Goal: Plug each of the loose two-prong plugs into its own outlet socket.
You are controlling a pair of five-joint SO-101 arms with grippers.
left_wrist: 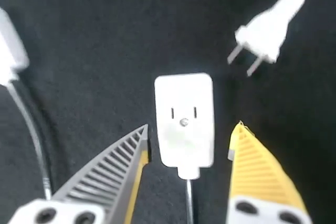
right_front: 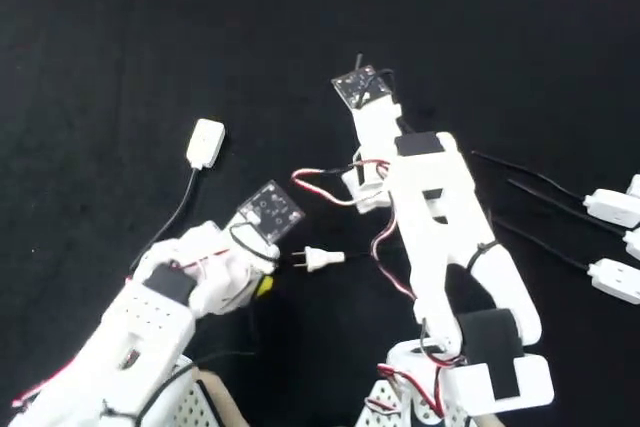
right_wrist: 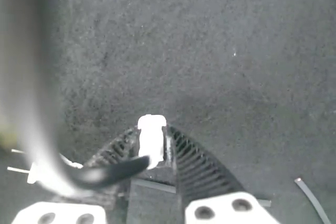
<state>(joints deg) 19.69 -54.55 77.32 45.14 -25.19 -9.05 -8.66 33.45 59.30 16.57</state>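
From my left wrist camera, the left claw point(left_wrist: 192, 128) is spread wide, its grey finger point(left_wrist: 123, 156) and yellow finger point(left_wrist: 252, 156) standing either side of a white outlet socket point(left_wrist: 184, 103) that lies face up on the black cloth point(right_front: 120, 47). I cannot tell whether either tip touches it. The socket face shows two slots and a small round hole, and a faint grey smudge below them is too blurred to read. Its cable runs back between the fingers and is cut off at the frame edge. A loose two-prong plug point(left_wrist: 268, 30) lies near the socket but apart from it. Another white body point(left_wrist: 10, 51) is cropped at the edge, so I cannot name it. In the high view the left wrist hides that socket. A second socket point(right_front: 205, 142) lies well apart on its own cable. The right claw point(right_wrist: 153, 135) is pinched on a small white piece point(right_wrist: 151, 127), mostly buried between the fingers, so I cannot make out what it is. A blurred cable point(right_wrist: 26, 77) sweeps across close to the lens, and two thin prongs point(right_wrist: 16, 161) poke out beside it. At the table's right edge, white blocks point(right_front: 612, 207) with black leads are partly cut off.
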